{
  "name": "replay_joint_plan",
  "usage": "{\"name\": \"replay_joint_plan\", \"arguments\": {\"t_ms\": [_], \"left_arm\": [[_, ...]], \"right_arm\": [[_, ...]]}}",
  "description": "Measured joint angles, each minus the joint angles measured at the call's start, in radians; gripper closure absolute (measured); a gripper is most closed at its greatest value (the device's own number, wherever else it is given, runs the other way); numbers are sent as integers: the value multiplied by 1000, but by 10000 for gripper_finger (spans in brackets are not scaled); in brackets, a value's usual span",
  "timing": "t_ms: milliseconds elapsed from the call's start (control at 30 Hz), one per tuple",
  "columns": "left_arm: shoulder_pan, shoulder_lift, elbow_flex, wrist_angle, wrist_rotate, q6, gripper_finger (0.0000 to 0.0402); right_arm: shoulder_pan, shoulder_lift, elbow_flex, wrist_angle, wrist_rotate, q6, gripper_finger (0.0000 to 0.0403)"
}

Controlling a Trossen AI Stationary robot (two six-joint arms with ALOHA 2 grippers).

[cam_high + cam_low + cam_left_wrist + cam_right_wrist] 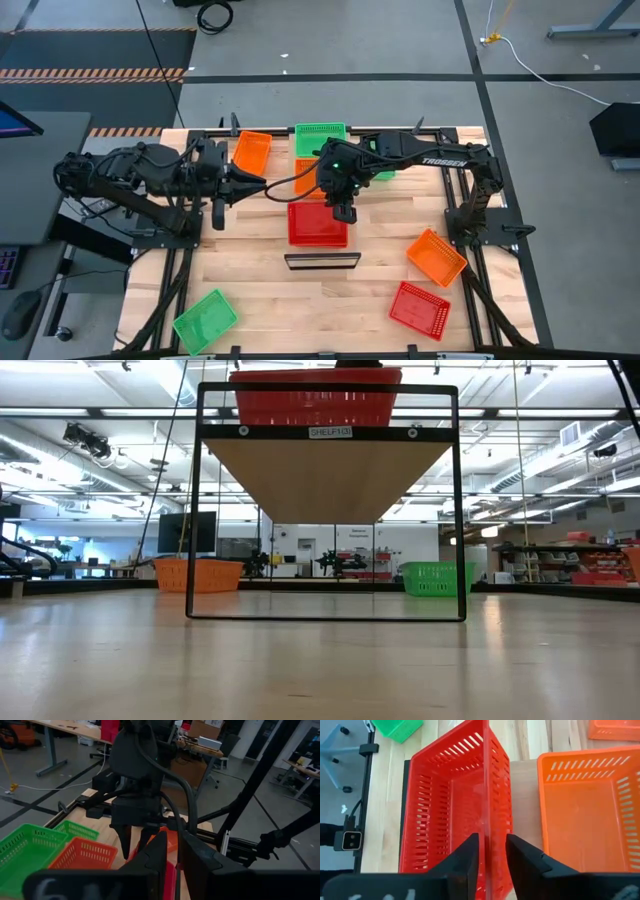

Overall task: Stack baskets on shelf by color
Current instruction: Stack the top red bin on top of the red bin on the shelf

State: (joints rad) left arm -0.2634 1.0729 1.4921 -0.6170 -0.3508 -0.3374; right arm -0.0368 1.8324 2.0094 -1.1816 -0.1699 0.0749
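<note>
Right tool (492, 851) straddles the red basket's (318, 224) wall on the shelf (322, 261), fingers slack, not pinching. Left tool (232, 185) at nine o'clock, empty, nearly closed. Orange (308, 176) and green (321, 139) baskets sit at twelve o'clock; five more baskets lie scattered on the table (300, 310), unstacked.

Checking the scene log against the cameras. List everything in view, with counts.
green baskets: three; shelf's far end, beside it under the right arm, table's front left corner.
orange baskets: three; mid-shelf, table's far left, table's right side.
red baskets: two seen; shelf's front end, table's front right.
shelf: one, pale wood with a dark front edge, raised on a black frame at table centre.
tabletop: one, slatted wood.
right gripper: open, fingers either side of the shelf's red basket wall.
left gripper: over the table left of the shelf.
</note>
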Motion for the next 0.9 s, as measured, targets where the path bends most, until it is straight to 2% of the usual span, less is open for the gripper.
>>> {"name": "replay_joint_plan", "arguments": {"t_ms": [300,500,700,900], "left_arm": [[0,0,0,0,0,-1,345],[0,0,0,0,0,-19,348],[0,0,0,0,0,-19,346],[0,0,0,0,0,-19,351]], "right_arm": [[0,0,0,0,-6,12,310],[-15,0,0,-1,-6,20,388],[-27,0,0,0,-2,11,389],[-37,0,-1,19,-92,22,393]]}}
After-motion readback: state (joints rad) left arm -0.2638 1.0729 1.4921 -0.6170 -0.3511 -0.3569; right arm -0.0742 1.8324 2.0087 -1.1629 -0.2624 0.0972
